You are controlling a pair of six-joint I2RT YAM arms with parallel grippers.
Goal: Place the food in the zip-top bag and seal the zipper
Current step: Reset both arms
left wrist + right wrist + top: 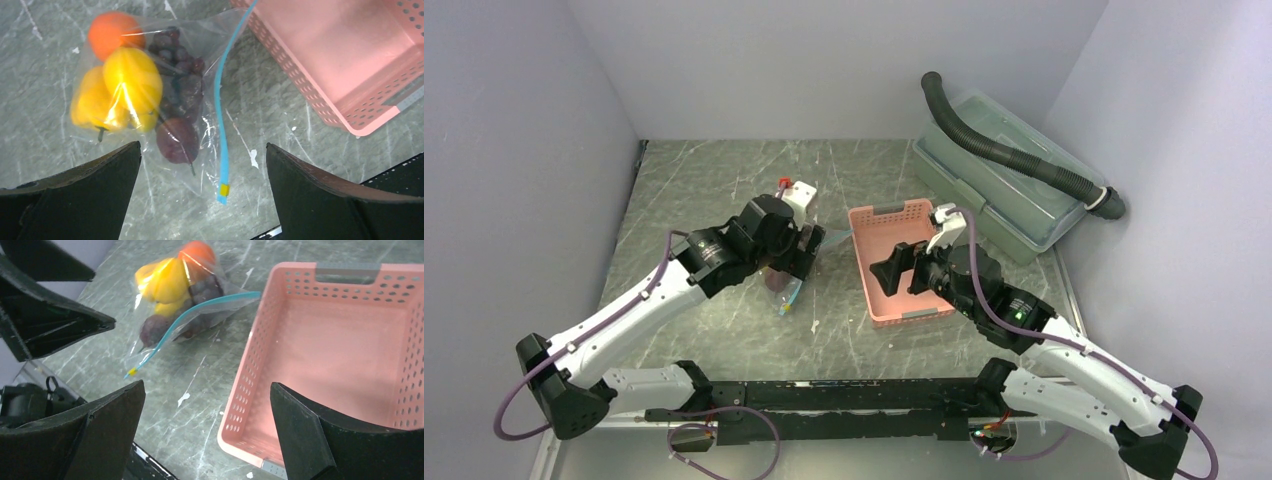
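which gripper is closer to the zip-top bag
Left. The left gripper hangs open directly above the zip-top bag; the right gripper is off to the bag's right, over the pink basket.

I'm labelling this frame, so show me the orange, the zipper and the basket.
orange (112, 32), left wrist view, middle of the fruit.
zipper (219, 115), left wrist view, midway along the blue strip.
basket (305, 82), left wrist view, perforated side wall.
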